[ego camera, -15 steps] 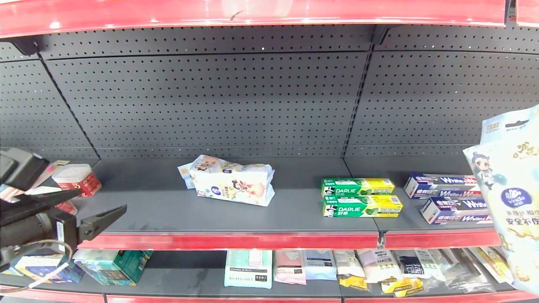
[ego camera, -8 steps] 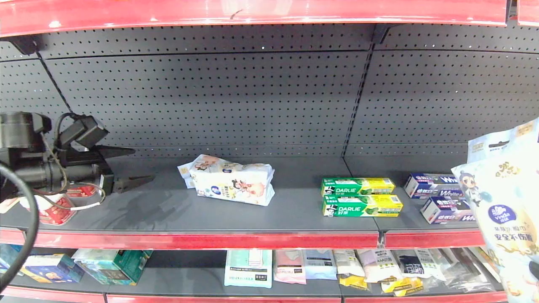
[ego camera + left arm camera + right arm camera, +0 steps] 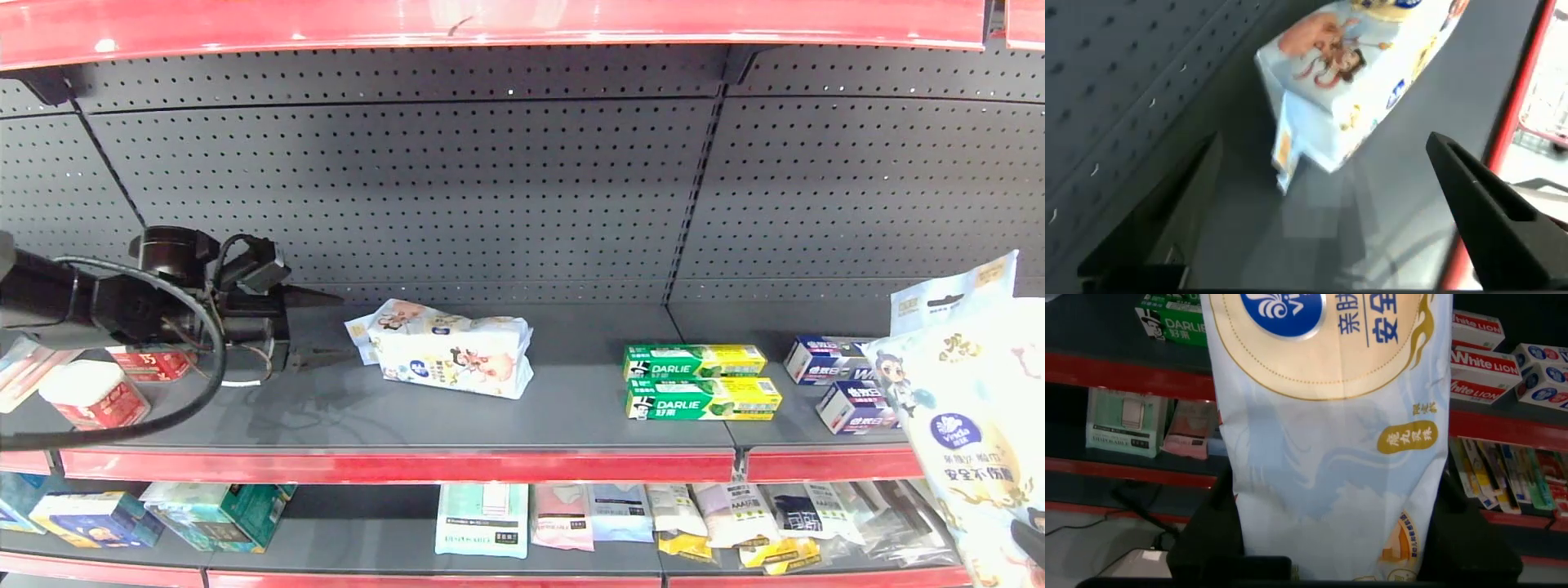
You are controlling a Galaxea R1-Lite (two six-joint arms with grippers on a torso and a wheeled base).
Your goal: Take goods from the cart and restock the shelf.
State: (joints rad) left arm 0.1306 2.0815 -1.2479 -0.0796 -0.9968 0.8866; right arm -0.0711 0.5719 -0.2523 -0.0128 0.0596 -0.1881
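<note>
Left arm comes in level from the left over the middle shelf (image 3: 490,420), cable looping under it. Left gripper (image 3: 336,327) points right at the tissue pack (image 3: 449,349), jaws spread wide one above the other, nothing in them. The lower tip is just beside the pack's left end; can't tell if it touches. In the left wrist view the pack (image 3: 1360,73) lies flat ahead of the gap, not yet between the fingers (image 3: 1486,204). Right gripper (image 3: 1335,547) is low at the right edge, clamped on the bottom of a tall printed bag (image 3: 971,425) held upright in the air in front of the shelf, covering part of the blue-and-white boxes (image 3: 849,384). Green toothpaste boxes (image 3: 698,384) sit mid-shelf, well apart from the pack. Red tins (image 3: 94,394) are behind and below the left arm. Versus a second ago, the left arm has come down and pushed rightward to the pack, jaws turned from side-on to stacked. The bag has dropped lower and drifted a bit left. The pack and boxes are unmoved.
</note>
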